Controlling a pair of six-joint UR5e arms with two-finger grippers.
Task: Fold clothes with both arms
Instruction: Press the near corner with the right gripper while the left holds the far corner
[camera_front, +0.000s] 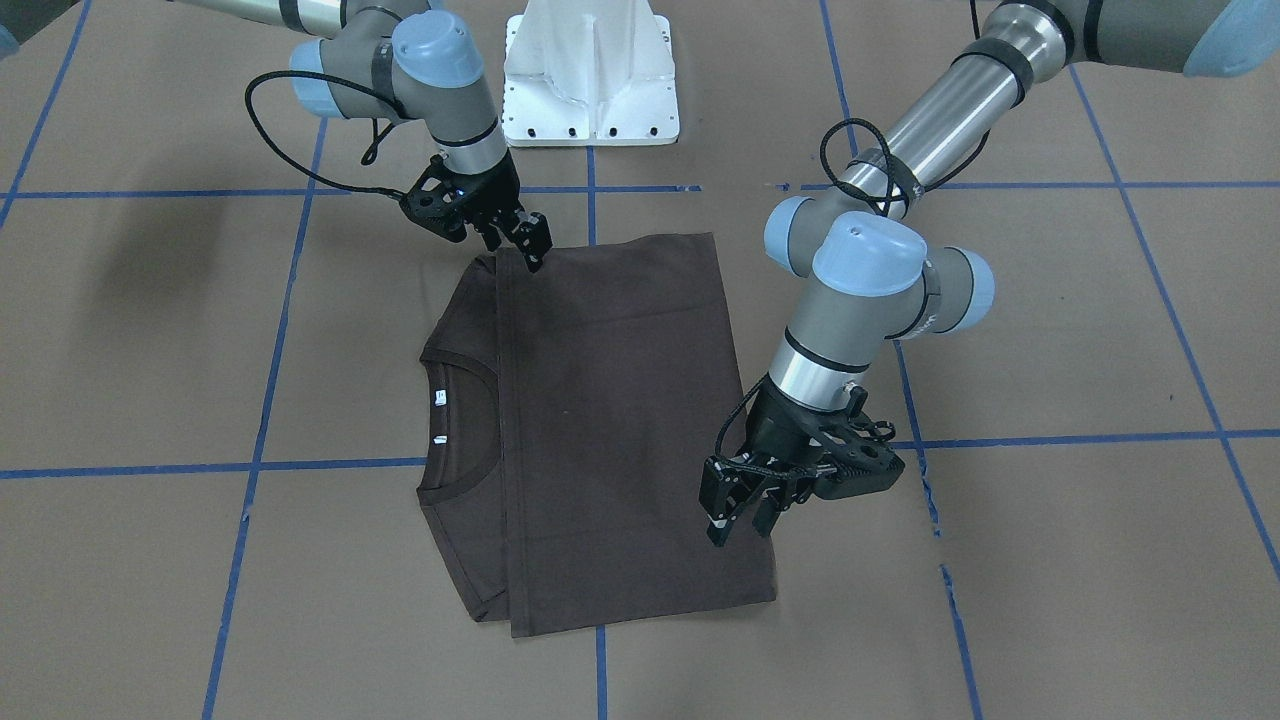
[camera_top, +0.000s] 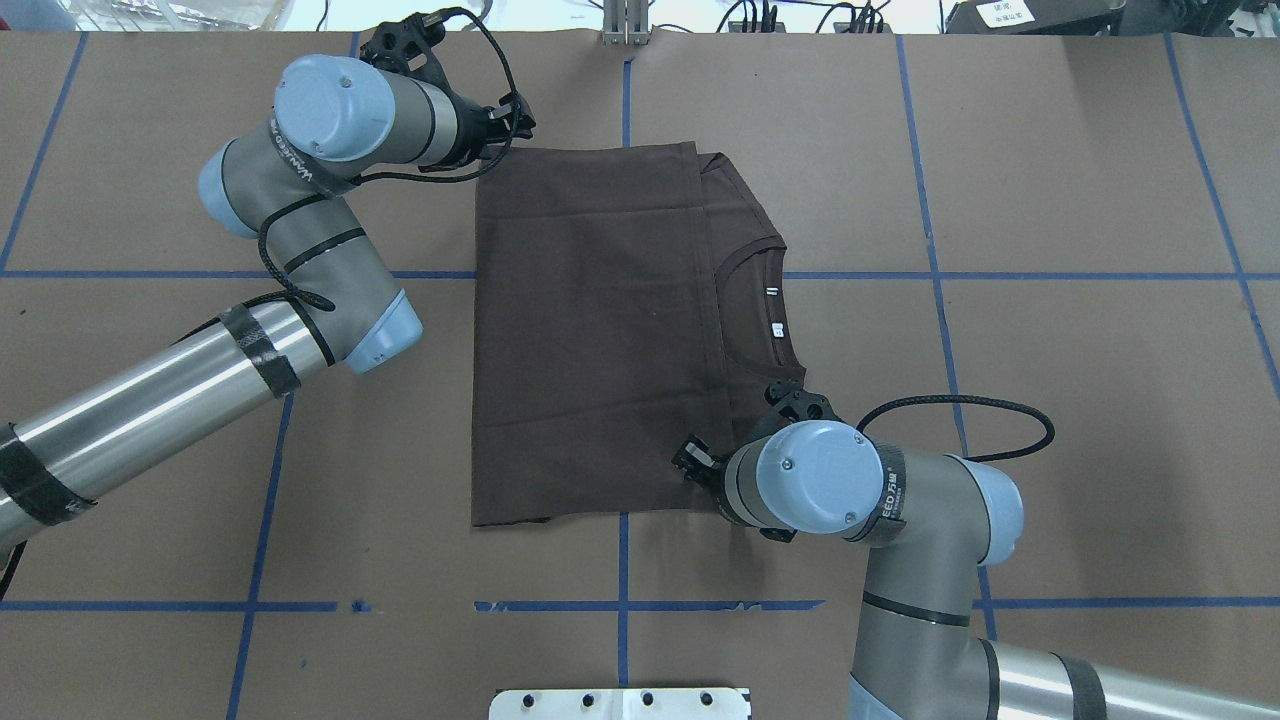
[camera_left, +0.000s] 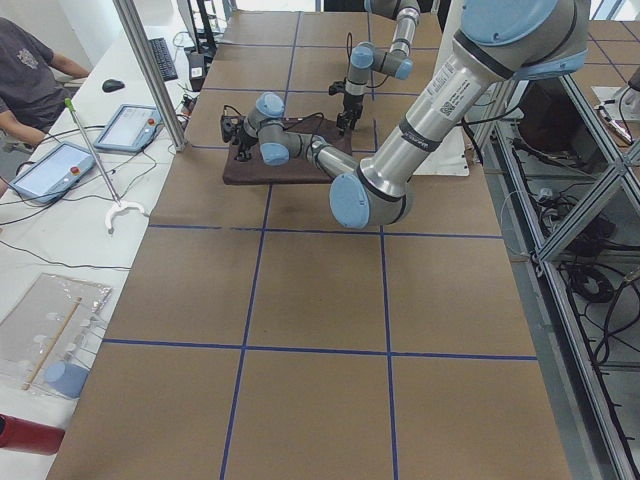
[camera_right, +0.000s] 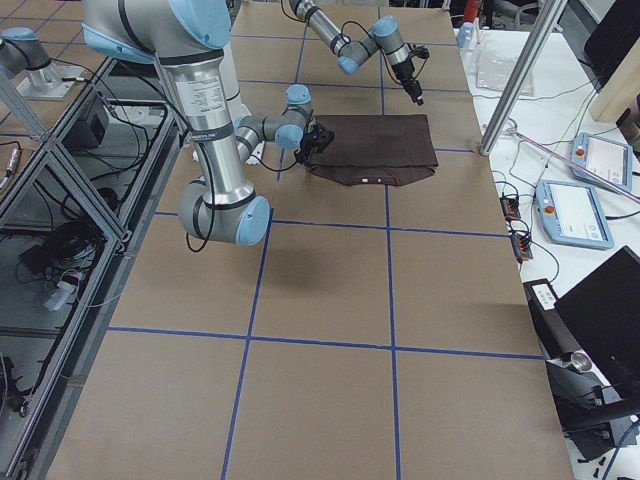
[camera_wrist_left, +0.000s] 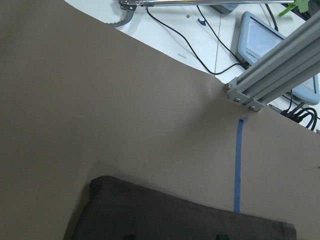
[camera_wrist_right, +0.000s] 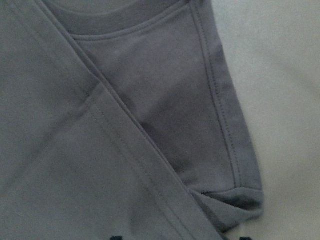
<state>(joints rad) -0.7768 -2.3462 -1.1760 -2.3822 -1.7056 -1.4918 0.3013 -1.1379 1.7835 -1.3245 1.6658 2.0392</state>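
Note:
The dark brown T-shirt (camera_front: 610, 420) lies folded into a flat rectangle on the table, also seen from overhead (camera_top: 590, 340). Its ribbed collar (camera_front: 462, 372) and white neck labels (camera_front: 440, 400) show beside the folded-over panel. My left gripper (camera_front: 742, 520) is open and empty, above the shirt's folded edge near its far corner; overhead it sits at that corner (camera_top: 505, 115). My right gripper (camera_front: 520, 240) is open and empty over the near corner on the shoulder side (camera_top: 695, 460). The right wrist view shows the sleeve seam and fold (camera_wrist_right: 125, 125).
The white pedestal base (camera_front: 590, 75) stands at the robot's side of the table. Blue tape lines (camera_front: 330, 465) grid the brown table cover. An aluminium post (camera_wrist_left: 270, 75), tablets (camera_left: 125, 125) and cables lie beyond the far edge, where an operator (camera_left: 25, 70) sits.

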